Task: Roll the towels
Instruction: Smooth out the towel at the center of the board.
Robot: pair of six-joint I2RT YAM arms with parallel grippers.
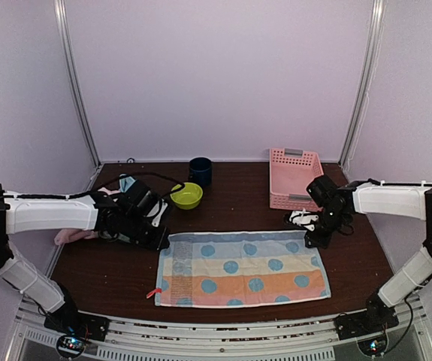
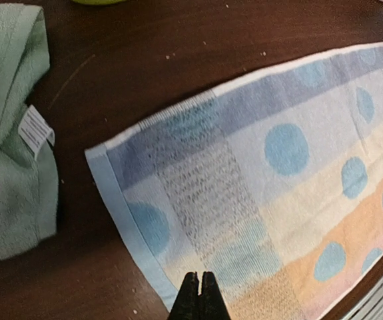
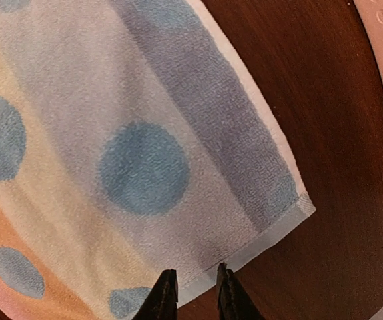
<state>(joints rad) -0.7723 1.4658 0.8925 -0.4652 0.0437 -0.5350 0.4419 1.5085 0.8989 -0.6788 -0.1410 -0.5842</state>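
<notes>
The light blue towel with blue dots and pink and orange bands (image 1: 242, 267) lies spread flat on the table. My left gripper (image 1: 159, 235) is at its far left corner. In the left wrist view it (image 2: 200, 275) is shut and empty just over the towel (image 2: 264, 180) near its left hem. My right gripper (image 1: 313, 239) is at the far right corner. In the right wrist view it (image 3: 196, 270) is slightly open, its tips either side of the towel's short hem (image 3: 258, 243). A mint green towel (image 2: 8, 133) lies bunched to the left. A pink towel (image 1: 73, 237) shows under the left arm.
A pink lattice basket (image 1: 294, 177) stands at the back right, close behind the right gripper. A lime-green bowl (image 1: 186, 195) and a dark blue cup (image 1: 200, 171) stand at the back, beside the left arm. A red tag (image 1: 153, 292) sticks out at the towel's near left corner.
</notes>
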